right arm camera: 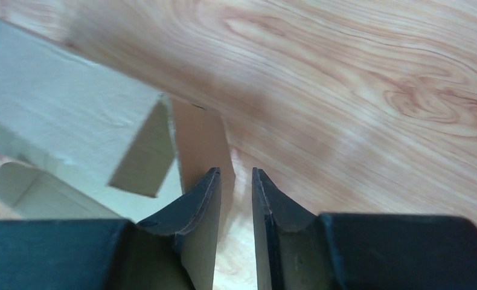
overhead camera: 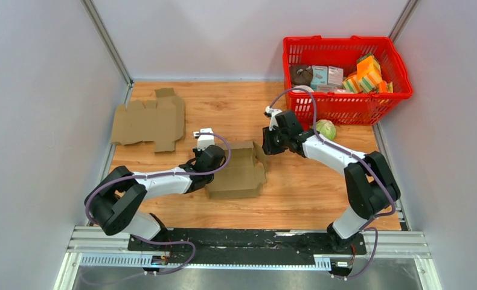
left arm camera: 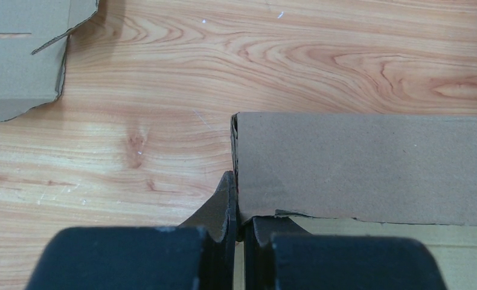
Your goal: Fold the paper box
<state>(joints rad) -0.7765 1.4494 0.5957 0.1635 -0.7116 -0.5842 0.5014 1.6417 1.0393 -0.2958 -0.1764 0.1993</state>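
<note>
We had the half-folded paper box (overhead camera: 236, 172) at the middle of the wooden table (overhead camera: 296, 199). Our left gripper (left arm camera: 239, 211) pinched the box's raised left wall (left arm camera: 357, 163), jaws closed on the cardboard, apparently to hold that wall upright and anchor the box. Our right gripper (right arm camera: 236, 181) hovered at the far right corner, jaws narrowly parted and empty. It sat just beside an upright flap (right arm camera: 200, 142), which we judged it was there to tuck in.

Bright, even light from above fills the top view — shadows fall short and soft on the tabletop (overhead camera: 236, 106). The left wrist picture is crisp on the wood grain. The right wrist picture is smeared and soft throughout — its near jaws are dark and barely lit.
</note>
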